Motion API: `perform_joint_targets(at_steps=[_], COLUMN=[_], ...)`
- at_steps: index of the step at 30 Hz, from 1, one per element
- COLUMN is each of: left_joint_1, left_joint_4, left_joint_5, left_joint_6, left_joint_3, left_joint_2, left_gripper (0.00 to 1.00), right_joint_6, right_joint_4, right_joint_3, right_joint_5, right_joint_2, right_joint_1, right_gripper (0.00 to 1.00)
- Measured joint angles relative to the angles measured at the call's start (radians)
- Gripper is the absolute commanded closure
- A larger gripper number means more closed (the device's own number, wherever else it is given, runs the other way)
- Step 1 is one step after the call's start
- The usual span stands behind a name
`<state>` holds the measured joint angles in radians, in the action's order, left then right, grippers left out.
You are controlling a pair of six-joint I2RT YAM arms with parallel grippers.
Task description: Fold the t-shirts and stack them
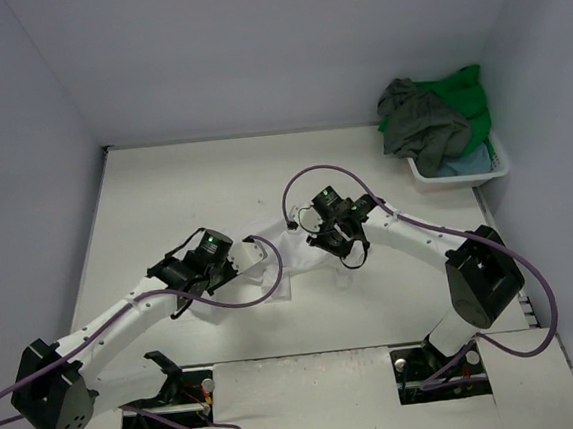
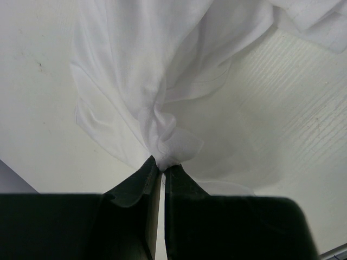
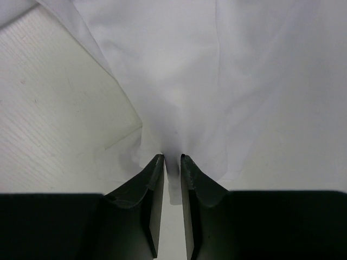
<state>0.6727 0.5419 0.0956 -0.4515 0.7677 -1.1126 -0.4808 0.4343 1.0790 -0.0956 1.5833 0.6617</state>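
Observation:
The white t-shirt point(image 1: 277, 237) lies bunched on the white table between my two grippers. My left gripper point(image 1: 246, 264) is shut on a gathered fold of it; in the left wrist view the cloth point(image 2: 157, 81) bunches into the fingertips point(image 2: 162, 167). My right gripper point(image 1: 342, 252) is closing on another edge of the same shirt; in the right wrist view the cloth point(image 3: 217, 81) runs down between the jaws point(image 3: 172, 158). The dark grey-olive shirt point(image 1: 419, 123), the bright green shirt point(image 1: 469, 98) and the light blue shirt point(image 1: 466, 164) lie heaped in the basket.
A white plastic basket point(image 1: 434, 176) stands at the back right corner against the wall. Purple cables loop over both arms. Grey walls close the table at the back and on both sides.

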Motion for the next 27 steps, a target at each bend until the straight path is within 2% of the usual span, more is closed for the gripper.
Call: perform_joint_targets(at_steps=[6, 18, 27], left_joint_1=[0.000, -0.045, -0.144], left_joint_4=[0.000, 0.009, 0.070], left_joint_5=[0.001, 0.026, 0.035], left_joint_6=[0.000, -0.006, -0.021], left_joint_3=[0.000, 0.008, 0.163], left_joint_2=[-0.005, 0.005, 0.119], left_gripper=[1.00, 1.00, 1.00], right_joint_6=[-0.002, 0.003, 0.020], right_joint_4=[0.000, 0.002, 0.003], right_joint_3=[-0.014, -0.003, 0.064], right_joint_5=[-0.002, 0.021, 0.020], right_joint_2=[0.018, 0.002, -0.257], right_joint_1=[0.000, 0.000, 0.000], right_gripper=[1.00, 1.00, 1.00])
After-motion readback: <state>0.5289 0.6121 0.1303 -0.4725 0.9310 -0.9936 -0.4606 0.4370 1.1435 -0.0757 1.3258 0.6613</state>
